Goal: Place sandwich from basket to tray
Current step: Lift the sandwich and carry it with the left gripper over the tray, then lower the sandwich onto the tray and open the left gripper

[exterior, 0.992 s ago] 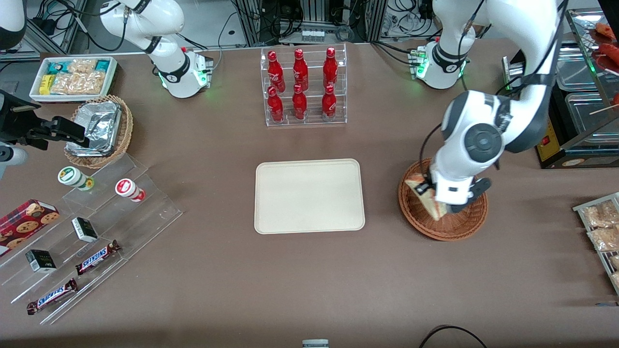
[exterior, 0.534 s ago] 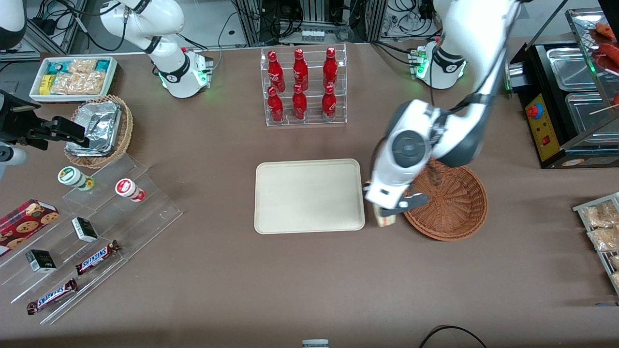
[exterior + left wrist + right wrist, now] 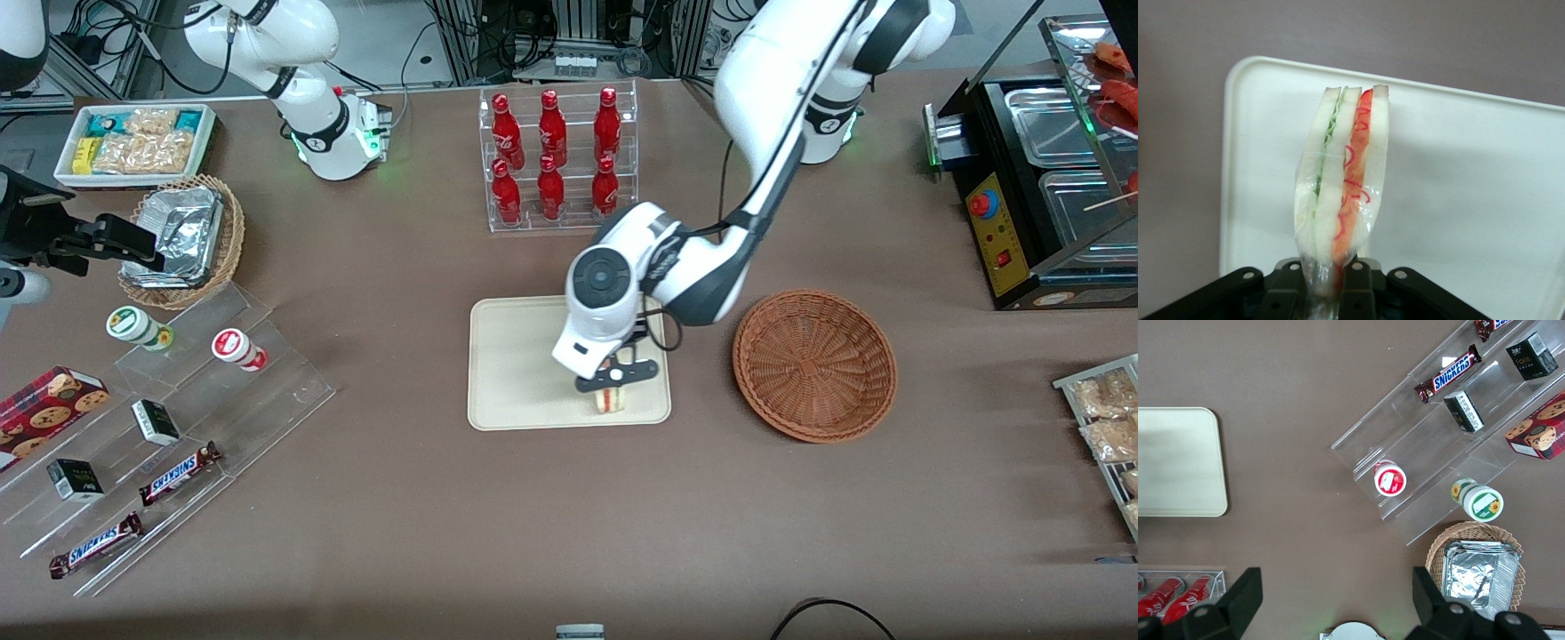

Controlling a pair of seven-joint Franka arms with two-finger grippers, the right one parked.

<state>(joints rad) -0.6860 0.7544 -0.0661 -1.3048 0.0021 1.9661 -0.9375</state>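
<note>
My left gripper (image 3: 613,378) is shut on the sandwich (image 3: 611,399), a clear-wrapped wedge of pale bread with green and red layers. It holds the wedge over the cream-beige tray (image 3: 524,373), at the part of the tray nearest the front camera and toward the basket. In the left wrist view the sandwich (image 3: 1341,180) points away from the fingers (image 3: 1361,283) over the tray (image 3: 1471,200). The round reddish-brown wicker basket (image 3: 814,364) stands empty beside the tray. The tray's corner also shows in the right wrist view (image 3: 1178,463).
A clear rack of red bottles (image 3: 556,160) stands farther from the front camera than the tray. Clear stepped shelves (image 3: 169,427) with snack bars and cups lie toward the parked arm's end. A foil-filled wicker basket (image 3: 182,240) and a white snack bin (image 3: 133,142) lie there too.
My gripper has carried the sandwich up out of the basket, sideways past the basket's rim, and over the tray. The basket is left empty.
</note>
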